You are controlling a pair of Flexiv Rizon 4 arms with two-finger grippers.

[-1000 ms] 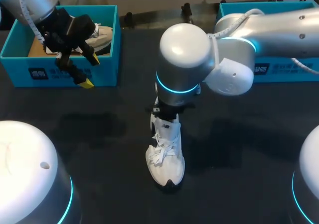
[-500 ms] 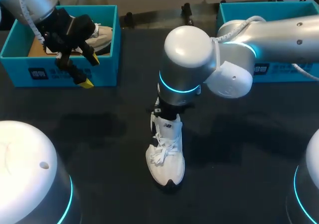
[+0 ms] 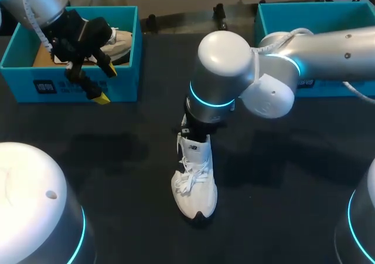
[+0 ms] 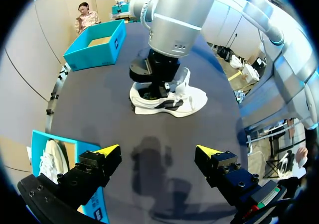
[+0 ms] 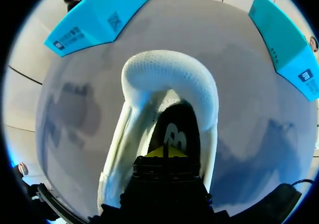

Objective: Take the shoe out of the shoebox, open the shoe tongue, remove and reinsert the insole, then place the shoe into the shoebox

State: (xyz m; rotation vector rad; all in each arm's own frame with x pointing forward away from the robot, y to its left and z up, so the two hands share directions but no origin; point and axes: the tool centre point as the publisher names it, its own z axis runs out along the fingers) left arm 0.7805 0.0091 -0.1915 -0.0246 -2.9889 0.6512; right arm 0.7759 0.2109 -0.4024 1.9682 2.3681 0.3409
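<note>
In the middle of the dark table [image 3: 117, 170], nearest the robot, the white shoe [image 3: 194, 185] stands on its sole, toe pointing this way and laces splayed. It is out of its box and set where either arm could get at it. Over its heel end the right arm stands straight down, and the right gripper [image 5: 167, 152] sits inside the opening, its yellow tips drawn together into one point just above the dark insole [image 5: 174, 129]. That posture suits the insole step, by my reading. Whether the tips actually pinch the insole's edge or only rest near it, I cannot tell.

Farther back, the left gripper [image 3: 106, 84] hangs spread wide, holding nothing, over the front wall of the left shoebox [image 3: 126, 70]. It is well apart from the shoe — parked out of the way, I judge, rather than steadying anything. Inside that box a second white shoe [image 3: 120, 41] lies on a brown floor. At the far right, the other shoebox [image 3: 328, 87] is mostly hidden behind the right arm; the left wrist view shows only a tan floor in it.
</note>
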